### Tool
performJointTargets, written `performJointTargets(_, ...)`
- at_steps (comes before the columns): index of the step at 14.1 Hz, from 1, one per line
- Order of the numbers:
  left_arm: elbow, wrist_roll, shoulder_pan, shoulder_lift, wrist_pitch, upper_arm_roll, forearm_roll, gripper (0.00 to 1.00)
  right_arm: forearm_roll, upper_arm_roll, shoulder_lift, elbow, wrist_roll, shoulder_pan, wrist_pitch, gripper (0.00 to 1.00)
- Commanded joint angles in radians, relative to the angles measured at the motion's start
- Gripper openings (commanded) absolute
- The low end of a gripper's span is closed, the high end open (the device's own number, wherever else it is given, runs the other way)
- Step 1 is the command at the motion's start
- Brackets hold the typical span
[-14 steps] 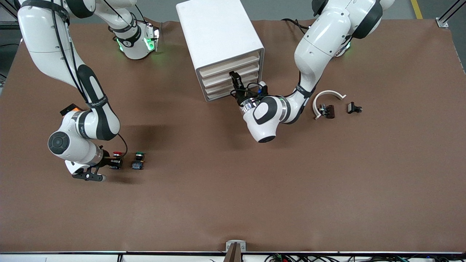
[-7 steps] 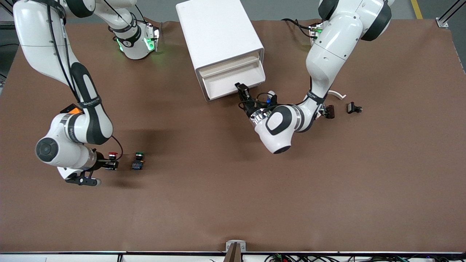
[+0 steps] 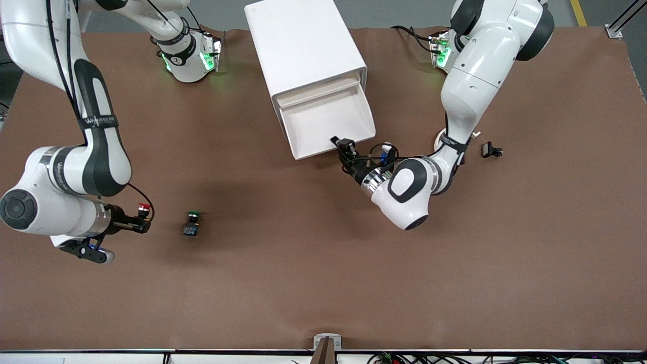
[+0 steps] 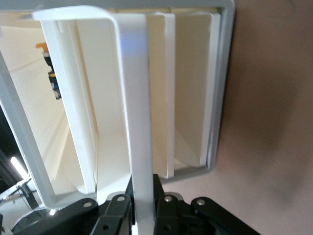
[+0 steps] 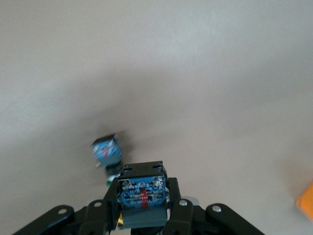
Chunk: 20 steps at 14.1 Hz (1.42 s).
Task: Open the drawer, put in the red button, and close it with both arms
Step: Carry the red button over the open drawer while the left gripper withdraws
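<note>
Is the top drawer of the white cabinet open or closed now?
Open. The drawer is pulled far out of the cabinet, its white tray showing, with the left gripper at its front edge.

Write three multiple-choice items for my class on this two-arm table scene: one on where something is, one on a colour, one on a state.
1. Where is the red button?
A. In the drawer's tray
B. In the right gripper, above the table
C. On the table beside the cabinet

2. What colour is the cap of the switch left lying on the table?
A. Green
B. Yellow
C. Blue

3. What state is the top drawer in?
A. Fully shut
B. Pulled out, tray showing
C. Lifted out of the cabinet

Answers:
1. B: the right gripper is shut on the red button, also seen in the right wrist view.
2. A: the green-capped switch sits alone on the table, toward the right arm's end.
3. B: the drawer's white tray sticks out of the cabinet, with the left gripper at its front edge.
</note>
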Motion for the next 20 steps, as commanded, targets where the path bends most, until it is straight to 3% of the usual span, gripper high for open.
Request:
performJointTargets(1,0.066,0.008,0.007,0.014,0.012,-0.003,-0.007,0.73,0.006,-0.001,-0.091,-0.017,0.212,0.083,-0.090,0.00)
performJointTargets(2,0.086,0.008,0.016,0.013,0.010,-0.003,-0.002,0.92,0.006,-0.001,-0.116,-0.017,0.286,0.115,-0.118,0.00)
performJointTargets(3,0.102,0.006,0.021,0.011,0.009,-0.003,-0.002,1.00,0.006,-0.001,-0.130,-0.017,0.358,0.146,-0.141,0.00)
performJointTargets(6,0.142,0.012,0.059,-0.003,0.001,0.000,0.013,1.00,0.015,0.001,-0.177,-0.017,0.586,0.257,-0.201,0.00)
performJointTargets(8,0.195,0.020,0.082,-0.027,-0.016,-0.006,0.096,1.00,0.017,0.002,-0.197,-0.016,0.747,0.351,-0.212,0.00)
performJointTargets(12,0.208,0.260,0.163,-0.107,-0.043,-0.008,0.247,1.00,0.021,0.004,-0.199,-0.011,1.062,0.521,-0.197,0.00)
performJointTargets(15,0.203,0.489,0.182,-0.179,-0.073,-0.012,0.486,1.00,0.082,0.002,-0.198,0.006,1.223,0.609,-0.181,0.00)
performJointTargets(17,0.200,0.593,0.177,-0.249,-0.073,-0.015,0.669,1.00,0.083,0.001,-0.193,0.006,1.333,0.661,-0.135,0.00)
performJointTargets(20,0.194,0.785,0.188,-0.317,-0.073,-0.012,0.844,1.00,0.078,0.001,-0.187,0.006,1.482,0.745,-0.088,0.00)
